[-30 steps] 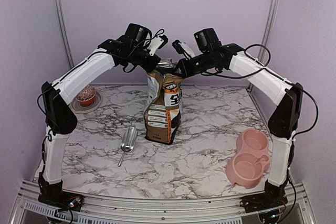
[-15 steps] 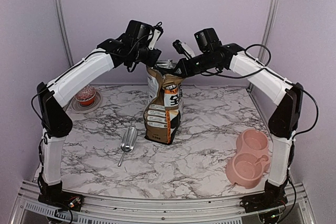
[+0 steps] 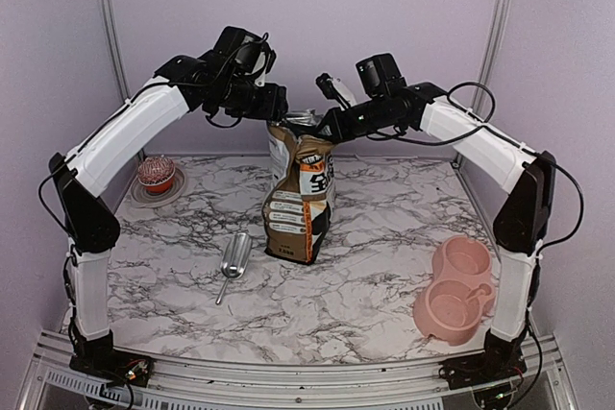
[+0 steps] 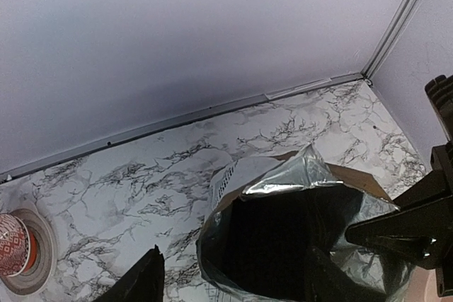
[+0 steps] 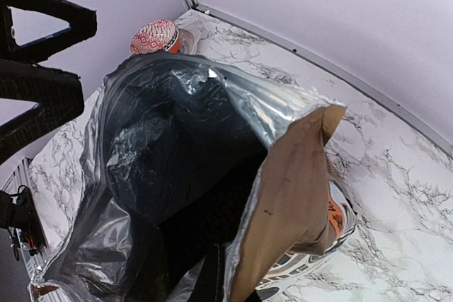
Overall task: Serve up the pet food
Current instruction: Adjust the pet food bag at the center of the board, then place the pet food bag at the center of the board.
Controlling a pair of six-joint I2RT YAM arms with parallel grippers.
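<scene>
While the right gripper [image 3: 321,126] is clamped on the upper rim of the bag [image 3: 300,201], with the paper flap seen running straight down into its jaws in the right wrist view, the left gripper [image 3: 276,104] is held with its fingers [image 4: 145,279] spread apart and nothing between them. It is positioned just above the opposite side of the rim. Only 1 of the 2 arms is therefore attached to anything.

Outward from the claws, the bag's mouth [image 4: 283,238] is found pulled open, with its foil lining gaping wide. The bag is stood upright near the middle of the table [image 3: 384,213] and is held at the top. The pet food is judged to lie inside the bag, but the interior is too dark in both wrist views for pellets to be made out, so this cannot be confirmed.

Farther out, the metal scoop [image 3: 233,258] is seen lying flat on the marble to the bag's left, apart from it and untouched. The pink double bowl [image 3: 456,292] is set well apart from the bag, near the right arm's base, and its 2 wells appear empty. A red-and-white patterned bowl on a small dish [image 3: 157,177] is placed at the far left and is no part of the serving.

As far as can be judged, the opening of the bag is done. Taking up the scoop, drawing food out and filling the bowl are all left to do, so the task is reckoned to be at an early stage.
</scene>
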